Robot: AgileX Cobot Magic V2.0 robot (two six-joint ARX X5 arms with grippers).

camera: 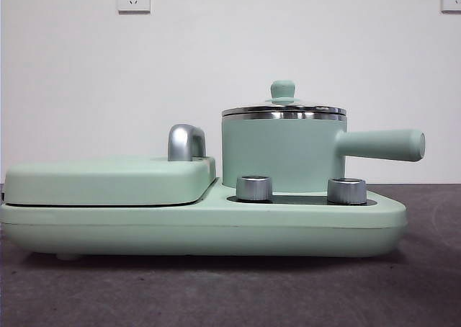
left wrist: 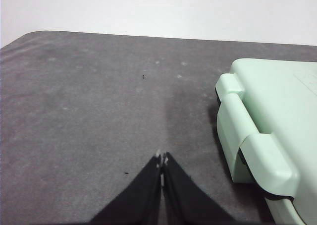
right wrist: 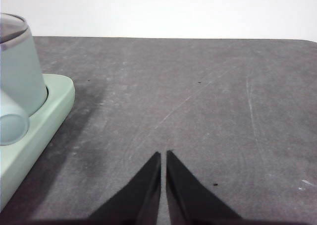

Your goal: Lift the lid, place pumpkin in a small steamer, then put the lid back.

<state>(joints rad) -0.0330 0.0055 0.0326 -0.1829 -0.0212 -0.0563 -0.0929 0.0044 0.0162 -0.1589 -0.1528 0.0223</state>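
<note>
The small steamer [camera: 281, 154], a mint-green pot with a steel rim and a long side handle [camera: 382, 145], stands on the right part of the mint-green cooker base [camera: 202, 230]. The lid [camera: 283, 109] with its mint-green knob sits closed on it. The pot's side also shows in the right wrist view [right wrist: 17, 71]. The pumpkin is out of view. My left gripper [left wrist: 162, 158] is shut and empty above the bare table beside the griddle part [left wrist: 277, 116]. My right gripper [right wrist: 163, 154] is shut and empty over the table beside the base. Neither arm shows in the front view.
The wide flat griddle cover [camera: 108, 179] with a chrome handle [camera: 186, 142] lies on the base's left part. Two steel dials [camera: 254, 188] [camera: 346, 191] stand in front of the pot. The dark grey table [camera: 230, 291] spreads around the cooker.
</note>
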